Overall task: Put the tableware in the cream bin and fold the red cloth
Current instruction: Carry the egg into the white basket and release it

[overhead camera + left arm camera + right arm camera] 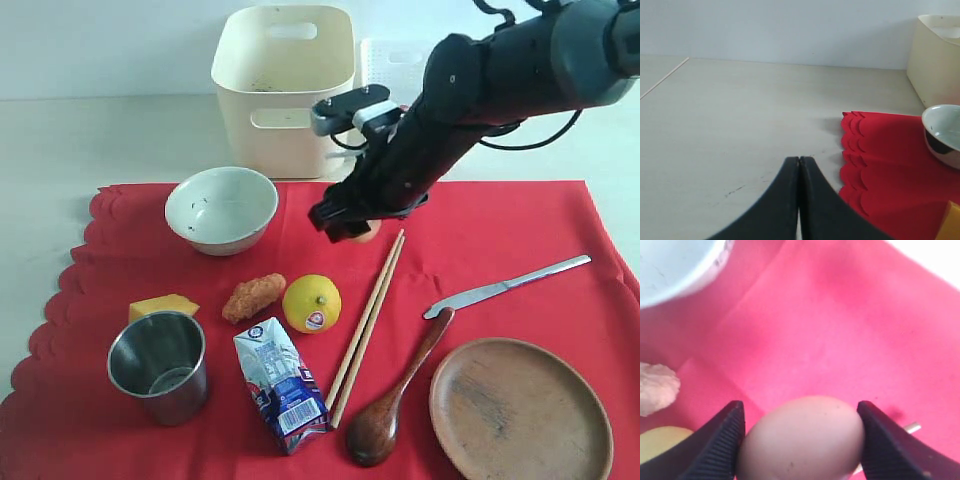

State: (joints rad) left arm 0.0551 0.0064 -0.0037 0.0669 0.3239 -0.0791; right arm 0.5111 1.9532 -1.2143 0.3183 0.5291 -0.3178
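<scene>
— What sort of place is it?

— It looks like a robotics lab bench rather than a home. A jointed black robot arm (480, 90) reaches over a plain pale tabletop (90, 140) set against a blank white wall (100, 40).

— And the meal things?

— Staged: a red cloth (500, 230) laid with a milk carton (282, 385), lemon (311, 303), steel cup (158, 365) and round wooden plate (520, 410) (neatly spaced, like test props).

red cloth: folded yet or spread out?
Spread. The red cloth lies flat on the table, unfolded, with the bowl, steel cup, chopsticks and wooden plate resting on top of it.
</scene>
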